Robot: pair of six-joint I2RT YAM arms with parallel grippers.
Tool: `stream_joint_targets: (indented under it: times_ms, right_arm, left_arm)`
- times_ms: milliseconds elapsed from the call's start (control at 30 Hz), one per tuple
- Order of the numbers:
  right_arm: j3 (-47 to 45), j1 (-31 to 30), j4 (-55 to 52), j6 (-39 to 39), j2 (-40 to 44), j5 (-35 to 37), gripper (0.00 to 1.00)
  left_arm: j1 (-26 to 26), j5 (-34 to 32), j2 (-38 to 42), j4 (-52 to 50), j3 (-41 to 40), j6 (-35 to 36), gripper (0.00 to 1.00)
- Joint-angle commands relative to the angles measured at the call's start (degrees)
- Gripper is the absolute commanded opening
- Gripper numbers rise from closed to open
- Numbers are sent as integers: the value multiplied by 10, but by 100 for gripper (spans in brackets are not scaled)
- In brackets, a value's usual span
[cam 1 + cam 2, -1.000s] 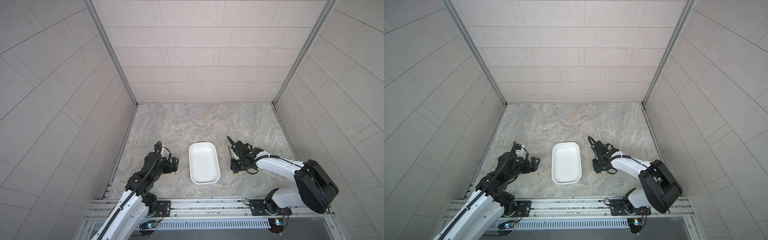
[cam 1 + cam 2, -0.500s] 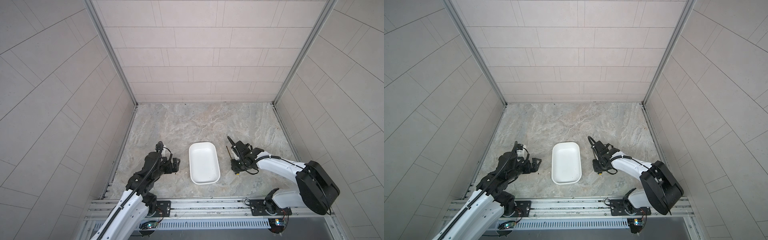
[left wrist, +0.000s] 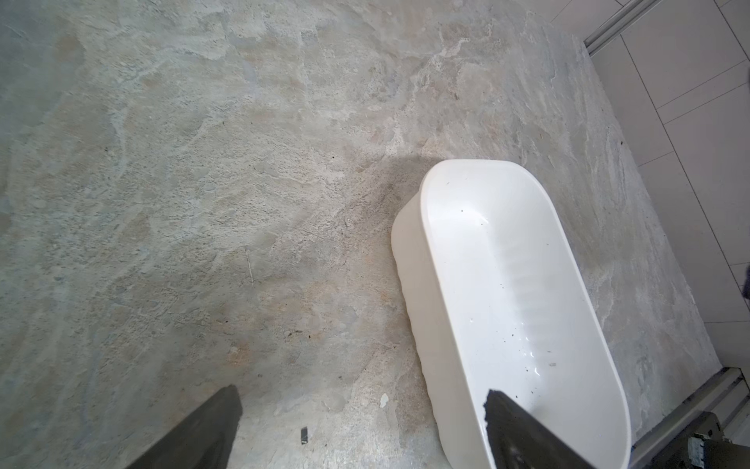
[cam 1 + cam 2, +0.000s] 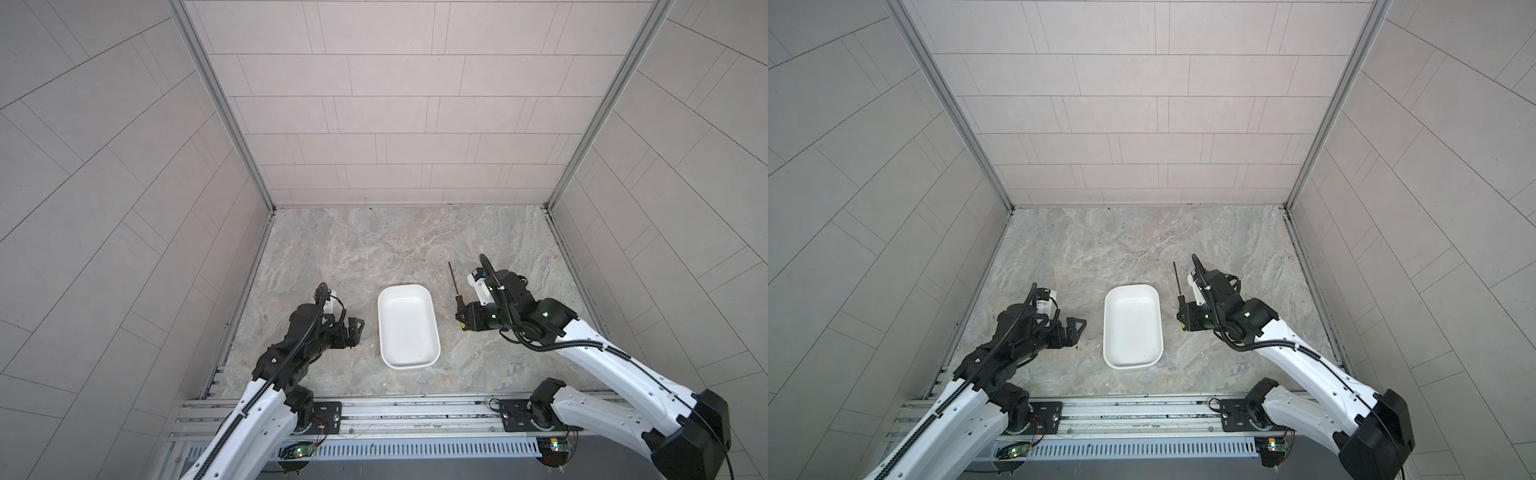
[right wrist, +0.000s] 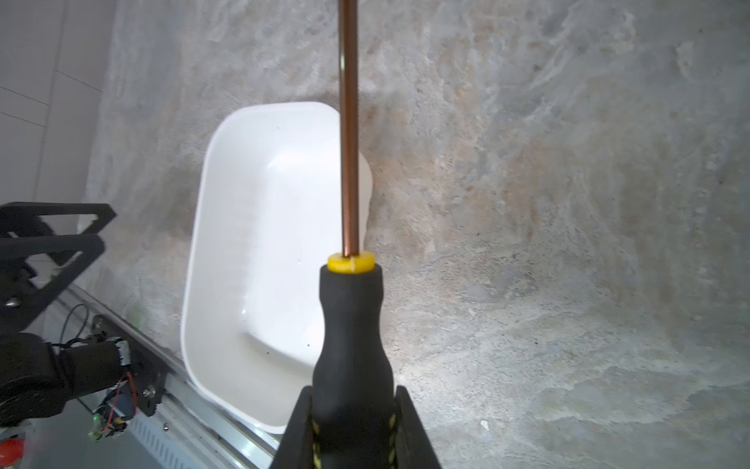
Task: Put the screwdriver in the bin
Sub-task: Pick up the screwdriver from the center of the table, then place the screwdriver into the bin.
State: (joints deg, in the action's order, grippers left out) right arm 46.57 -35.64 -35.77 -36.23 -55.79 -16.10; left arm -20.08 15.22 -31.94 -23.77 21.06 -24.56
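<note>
Since a second ago the right jaws have closed, and the screwdriver (image 5: 351, 316) has shifted up-frame and a touch toward the bin (image 4: 409, 332) in the top views, which I read as a lift begun off the desk (image 4: 374, 249). Low in the centre of the right wrist view, the right jaws now pinch the black handle (image 5: 353, 365) near its rear end. The yellow collar (image 5: 351, 263) and the long shaft (image 5: 349, 122) run out ahead of them up the frame. In both top views the tool sits just right of the bin, roughly parallel to its long sides and not yet over it. At the bin's left the left jaws stand spread and empty. To carry well, I judge: raise until the whole tool rides above the bin, then travel frame-left until handle and shaft both hang over the white floor. Keep the shaft along the long axis, since the lengthwise fit looks tight. Lower close before letting go, so it does not bounce out.
</note>
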Motion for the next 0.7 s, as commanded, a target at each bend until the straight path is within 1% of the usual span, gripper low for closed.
stream_joint_targets:
  times_ms: [0,133,333,433,667]
  right_arm:
    - [14,-42,0,-52,7,11,0]
    - [30,-102,11,-76,-33,34,0]
    - [60,-172,27,-107,-134,73,0]
    - [69,-187,33,-120,-174,87,0]
    - [97,-200,19,-130,-240,115,0]
  left_arm:
    - [-3,1,-1,9,-6,6,100]
    - [-3,1,-4,10,-6,7,100]
    - [-3,-1,-5,9,-5,7,100]
    - [-3,-1,-5,9,-5,7,100]
    - [-3,-2,-9,11,-5,7,100]
